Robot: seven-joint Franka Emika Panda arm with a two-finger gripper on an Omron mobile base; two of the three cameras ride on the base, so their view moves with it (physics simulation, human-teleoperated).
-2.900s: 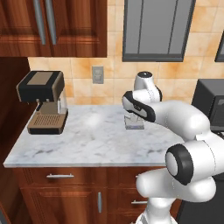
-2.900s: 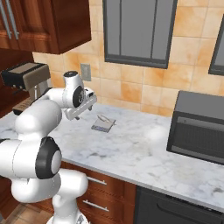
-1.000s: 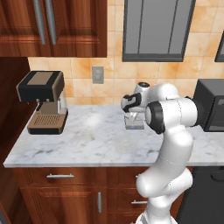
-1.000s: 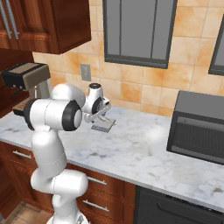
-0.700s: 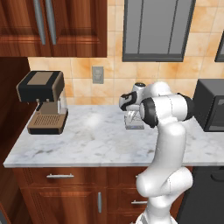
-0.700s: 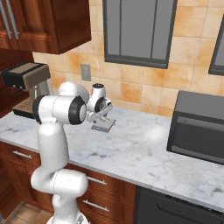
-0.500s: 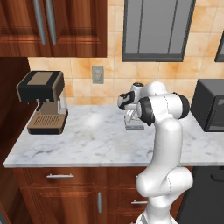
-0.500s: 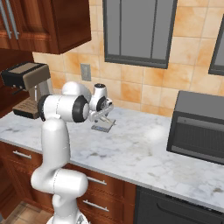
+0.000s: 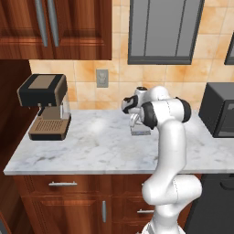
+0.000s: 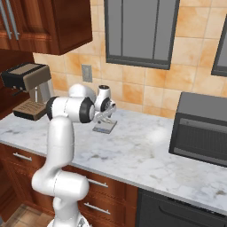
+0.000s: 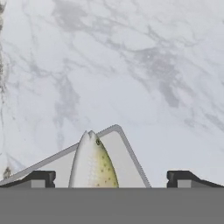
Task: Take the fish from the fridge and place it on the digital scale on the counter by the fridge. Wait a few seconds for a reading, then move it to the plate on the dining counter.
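Note:
The fish (image 11: 92, 164), tan and silvery with dark speckles, lies on the digital scale (image 11: 127, 168), its head pointing away from the hand. My gripper (image 11: 111, 177) hangs just above it, open, one fingertip on each side and neither touching the fish. In the left base view the gripper (image 9: 134, 118) points down at the thin grey scale (image 9: 140, 132) near the back of the marble counter (image 9: 91, 146). The right base view has the gripper (image 10: 107, 116) over the scale (image 10: 103, 128).
A black-and-brown coffee machine (image 9: 45, 106) stands at the counter's left end. A dark microwave (image 10: 201, 128) sits to the right. Dark wood cabinets (image 9: 55, 27) hang above, and the tiled wall is close behind the scale.
The arm has folded upright, its elbow swinging in behind the hand. The hand has moved in over the scale from beside it.

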